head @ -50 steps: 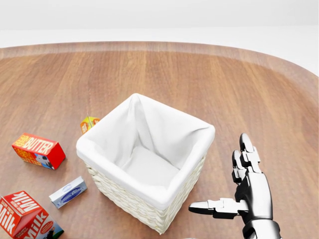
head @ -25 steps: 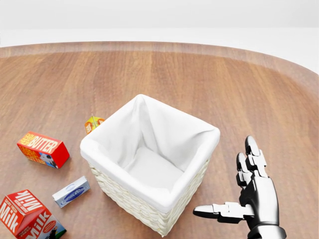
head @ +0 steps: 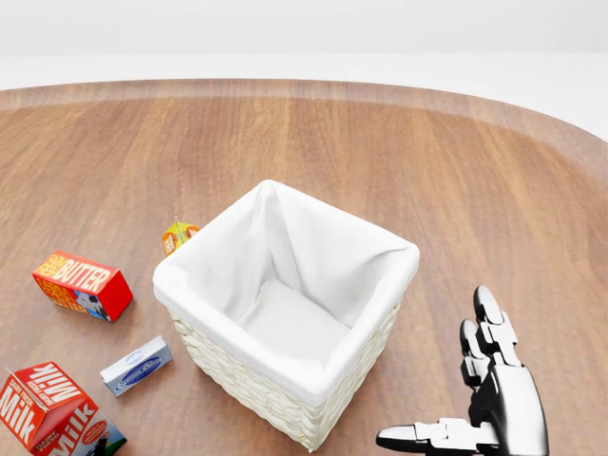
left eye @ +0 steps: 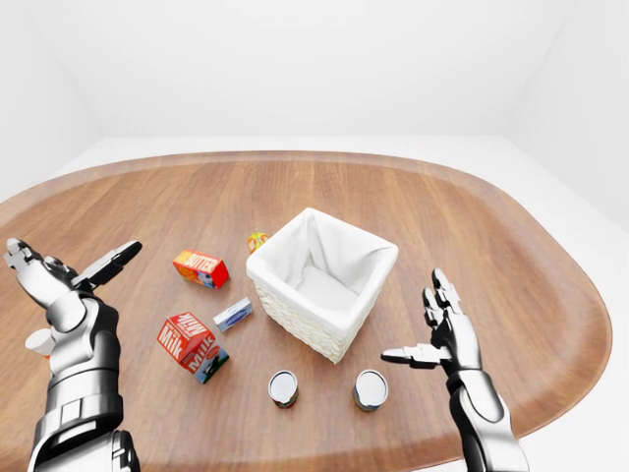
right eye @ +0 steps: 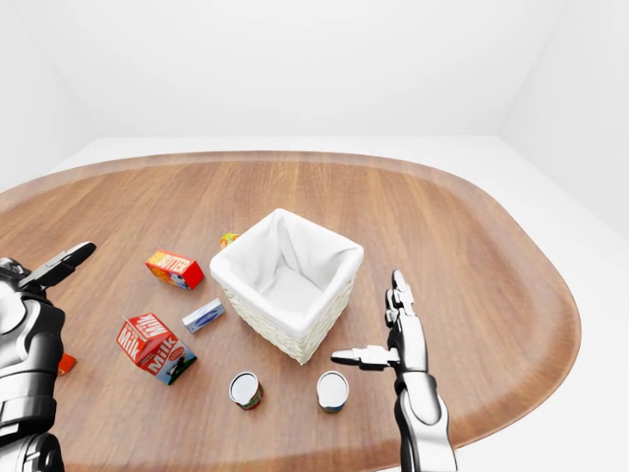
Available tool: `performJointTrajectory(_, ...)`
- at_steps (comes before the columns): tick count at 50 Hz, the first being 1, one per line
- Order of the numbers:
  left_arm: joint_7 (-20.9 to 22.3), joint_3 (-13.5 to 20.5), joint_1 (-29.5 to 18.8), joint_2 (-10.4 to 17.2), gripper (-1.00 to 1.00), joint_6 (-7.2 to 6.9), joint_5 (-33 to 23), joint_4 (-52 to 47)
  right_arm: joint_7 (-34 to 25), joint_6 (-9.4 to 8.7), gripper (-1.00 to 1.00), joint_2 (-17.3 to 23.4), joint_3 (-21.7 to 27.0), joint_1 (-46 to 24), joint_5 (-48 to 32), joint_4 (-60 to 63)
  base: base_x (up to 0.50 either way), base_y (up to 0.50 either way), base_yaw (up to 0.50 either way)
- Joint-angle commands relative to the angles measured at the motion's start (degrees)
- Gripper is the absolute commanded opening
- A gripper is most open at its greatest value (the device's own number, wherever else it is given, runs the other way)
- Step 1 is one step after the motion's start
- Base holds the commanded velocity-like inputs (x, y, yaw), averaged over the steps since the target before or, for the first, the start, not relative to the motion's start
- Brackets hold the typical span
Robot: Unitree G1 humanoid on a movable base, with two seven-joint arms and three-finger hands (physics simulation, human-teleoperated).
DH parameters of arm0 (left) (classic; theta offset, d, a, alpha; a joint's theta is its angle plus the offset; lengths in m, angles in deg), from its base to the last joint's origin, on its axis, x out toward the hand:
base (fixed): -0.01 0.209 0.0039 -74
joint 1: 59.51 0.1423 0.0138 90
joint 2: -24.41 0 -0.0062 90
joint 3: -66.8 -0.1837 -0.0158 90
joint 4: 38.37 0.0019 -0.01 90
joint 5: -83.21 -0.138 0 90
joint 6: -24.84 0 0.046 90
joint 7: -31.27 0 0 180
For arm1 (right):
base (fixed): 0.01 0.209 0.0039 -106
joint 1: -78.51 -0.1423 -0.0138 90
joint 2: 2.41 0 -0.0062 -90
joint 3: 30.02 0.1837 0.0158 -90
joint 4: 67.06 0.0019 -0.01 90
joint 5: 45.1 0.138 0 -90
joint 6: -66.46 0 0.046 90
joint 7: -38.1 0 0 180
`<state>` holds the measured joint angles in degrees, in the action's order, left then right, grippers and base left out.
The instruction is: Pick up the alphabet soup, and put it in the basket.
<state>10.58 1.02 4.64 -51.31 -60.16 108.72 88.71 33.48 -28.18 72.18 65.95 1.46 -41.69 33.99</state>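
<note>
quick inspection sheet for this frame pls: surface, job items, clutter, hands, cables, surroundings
Surface: rounded wooden table, no spills seen.
Job's things: white-lined wicker basket upright near table centre, nothing in it. Two cans stand below it in the left-eye view; labels unreadable, so which is the alphabet soup cannot be told.
Clutter: butter box, milk carton standing upright, small blue-and-white box, small orange item beside the basket.
Grippers: left hand open, raised, holding nothing; right hand open, to the right of the cans, touching nothing.
Cables: nothing seen.
Surroundings: plain white floor and walls.
</note>
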Motion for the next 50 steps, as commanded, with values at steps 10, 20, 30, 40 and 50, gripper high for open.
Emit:
performJointTrajectory(10, 0.6, -1.3, -2.3, 0.3, 1.0, 0.0, 0.1, 6.4, -2.4, -0.36, 1.0, -0.7, -1.2, 6.6, -8.8, 11.5, 0.0, 0.0, 0.0)
performJointTrajectory(20, 0.8, -1.5, -2.6, 0.3, 1.0, 0.0, 0.1, 7.4, -5.9, -0.36, 1.0, -0.8, -2.9, 9.0, -9.8, 14.2, 0.0, 0.0, 0.0)
performJointTrajectory(30, 0.9, -1.5, -2.1, 0.2, 1.0, 0.0, 0.2, 6.8, -9.2, -0.36, 1.0, 0.0, -5.3, 9.8, -9.4, 17.4, 0.0, 0.0, 0.0)
performJointTrajectory(40, 0.9, -1.4, -1.9, 0.1, 1.0, 0.0, 0.1, 6.3, -10.3, -0.36, 1.0, 1.0, -7.5, 11.1, -9.5, 17.9, 0.0, 0.0, 0.0)
performJointTrajectory(50, 0.8, -1.3, -1.7, 0.2, 1.0, 0.0, 0.1, 5.8, -9.0, -0.36, 1.0, 1.0, -8.7, 9.8, -10.0, 21.6, 0.0, 0.0, 0.0)
